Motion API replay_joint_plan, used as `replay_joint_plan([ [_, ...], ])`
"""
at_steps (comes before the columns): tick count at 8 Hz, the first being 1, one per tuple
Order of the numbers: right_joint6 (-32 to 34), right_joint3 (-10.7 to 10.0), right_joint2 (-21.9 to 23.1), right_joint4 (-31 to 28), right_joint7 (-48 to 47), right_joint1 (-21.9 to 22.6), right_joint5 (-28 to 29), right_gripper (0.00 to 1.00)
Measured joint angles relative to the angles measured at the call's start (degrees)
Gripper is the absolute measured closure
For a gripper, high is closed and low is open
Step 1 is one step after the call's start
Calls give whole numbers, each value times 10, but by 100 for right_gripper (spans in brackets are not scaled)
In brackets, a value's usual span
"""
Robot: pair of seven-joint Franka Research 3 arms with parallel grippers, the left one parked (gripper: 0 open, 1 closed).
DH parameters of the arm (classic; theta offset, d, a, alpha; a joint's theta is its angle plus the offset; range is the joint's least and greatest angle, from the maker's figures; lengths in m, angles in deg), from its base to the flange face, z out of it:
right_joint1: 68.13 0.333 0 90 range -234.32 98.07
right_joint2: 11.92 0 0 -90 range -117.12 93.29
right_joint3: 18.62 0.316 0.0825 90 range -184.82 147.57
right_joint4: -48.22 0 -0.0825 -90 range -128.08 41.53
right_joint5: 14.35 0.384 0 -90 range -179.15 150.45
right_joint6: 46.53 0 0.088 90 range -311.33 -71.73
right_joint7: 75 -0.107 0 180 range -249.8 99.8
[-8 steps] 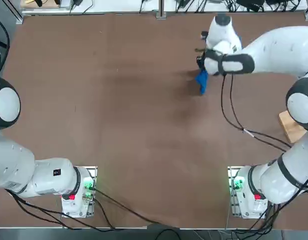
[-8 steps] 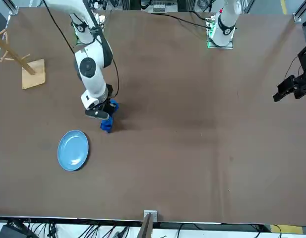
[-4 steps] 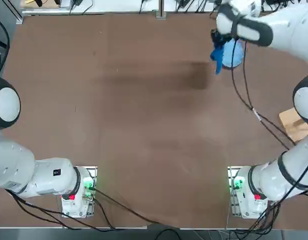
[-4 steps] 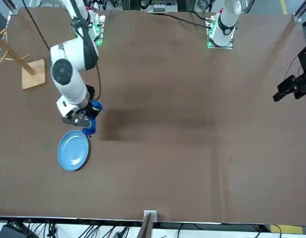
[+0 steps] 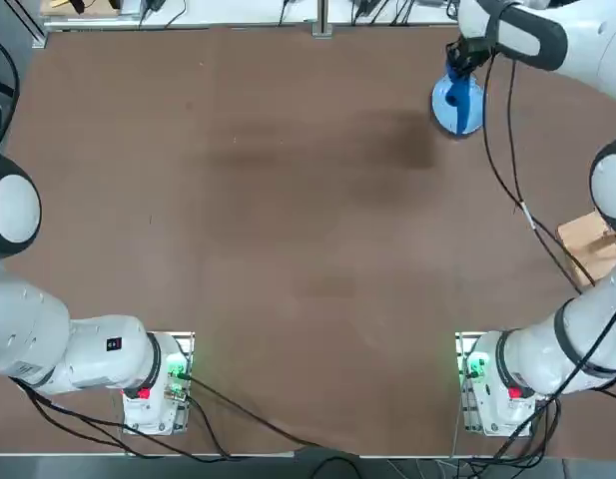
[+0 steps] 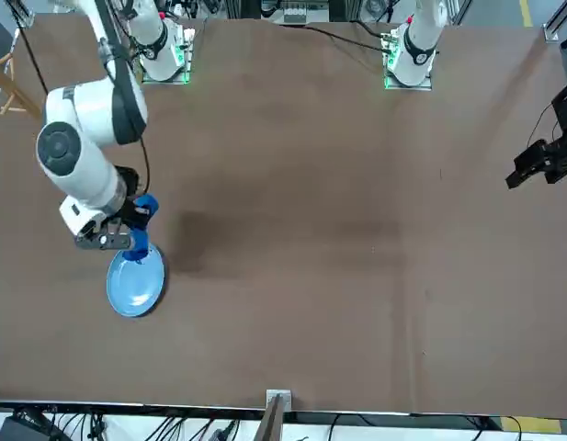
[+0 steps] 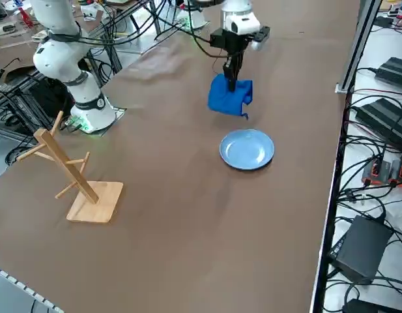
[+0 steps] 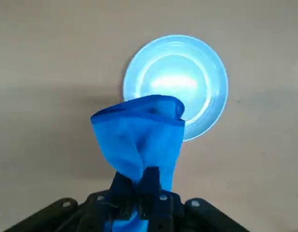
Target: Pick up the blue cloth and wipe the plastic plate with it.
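Moved over plastic plate [image 7: 247, 149]: right gripper [image 7: 232, 79] clamping blue cloth [image 7: 228, 96].

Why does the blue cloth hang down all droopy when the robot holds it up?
The blue cloth is probably soft and floppy: pinched in the shut right gripper, it sags in folds above the table. It likely weighs little, since a small pinch lifts it all. It should drape over the plastic plate rather than slide stiffly.

Even, fairly bright overhead light fills the room. A soft dark shadow smudge lies on the brown table [image 5: 288, 200]. In the wrist view, white glare washes the plastic plate [image 8: 176, 82] centre, and the table looks pale.
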Motion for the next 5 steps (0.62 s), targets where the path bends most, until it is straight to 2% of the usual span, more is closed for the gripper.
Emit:
replay_joint_plan([
  [5,-70,-1,-43,7,87,-65,-15,94],
])
